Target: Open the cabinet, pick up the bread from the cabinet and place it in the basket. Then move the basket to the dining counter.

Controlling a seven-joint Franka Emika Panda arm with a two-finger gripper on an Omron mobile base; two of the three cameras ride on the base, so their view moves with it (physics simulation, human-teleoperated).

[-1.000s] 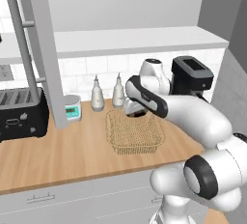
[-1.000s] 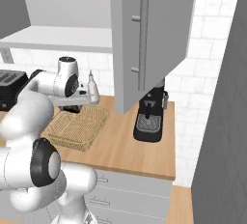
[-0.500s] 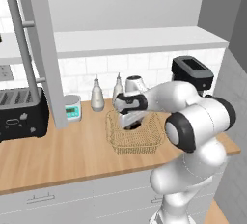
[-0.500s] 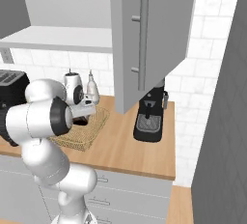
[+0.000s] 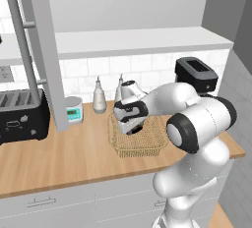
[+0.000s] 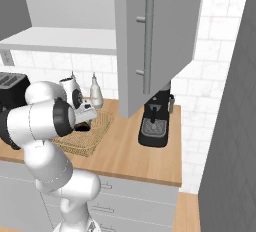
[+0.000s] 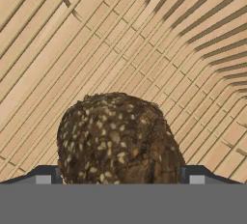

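Left base view: gripper (image 5: 131,126) is lowered into the basket (image 5: 147,143) on the worktop (image 5: 59,158), at 3 o'clock from the open cabinet (image 5: 47,50) door

Right base view: basket (image 6: 97,128) is partly hidden by the arm; it could be dragged if a finger snags mesh on withdrawal

Hand view: bread (image 7: 118,138) is seen between wide-spread jaws on the basket floor (image 7: 96,39), apparently released; it cannot be told whether the tips touch it. Bread could be rolled by a tilted retreat

My seeded dark-brown bread (image 7: 119,138) sits down in the tan mesh basket (image 5: 147,143), which rests on the worktop near its front edge. Cabinet (image 6: 155,36) door hangs open.
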